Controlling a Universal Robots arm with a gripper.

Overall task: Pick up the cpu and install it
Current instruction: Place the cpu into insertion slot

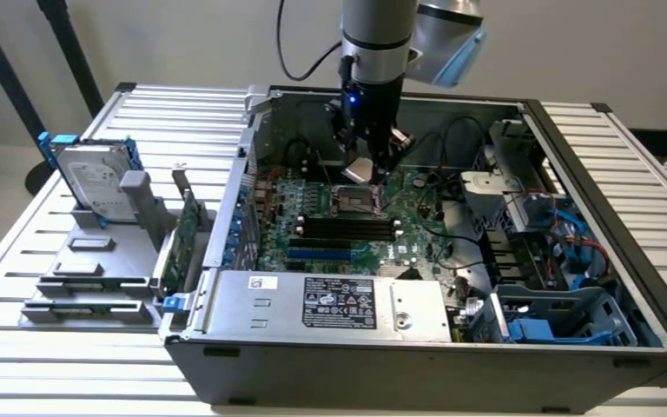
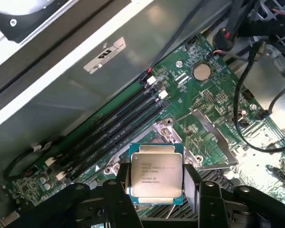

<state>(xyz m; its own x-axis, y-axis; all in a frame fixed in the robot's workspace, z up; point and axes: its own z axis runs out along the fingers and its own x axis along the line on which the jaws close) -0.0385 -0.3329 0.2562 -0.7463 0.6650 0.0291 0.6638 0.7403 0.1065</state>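
Note:
The cpu (image 2: 156,175), a small flat square chip with a pale silver top and printed text, sits between my two black fingers (image 2: 122,183), and my gripper (image 2: 156,185) is shut on its sides. In the exterior view my gripper (image 1: 363,167) hangs inside the open computer case, holding the cpu (image 1: 360,170) a little above the motherboard. The square metal-framed socket (image 1: 354,201) lies just below and in front of it. In the wrist view the socket (image 2: 167,132) shows just beyond the chip, with its metal load frame (image 2: 210,138) swung open to one side.
Black memory slots (image 1: 340,228) run beside the socket. A grey power supply box (image 1: 322,302) covers the case's near side. Drive cages and blue cables (image 1: 548,239) fill the exterior view's right. A hard drive (image 1: 93,182) stands in a rack outside the case.

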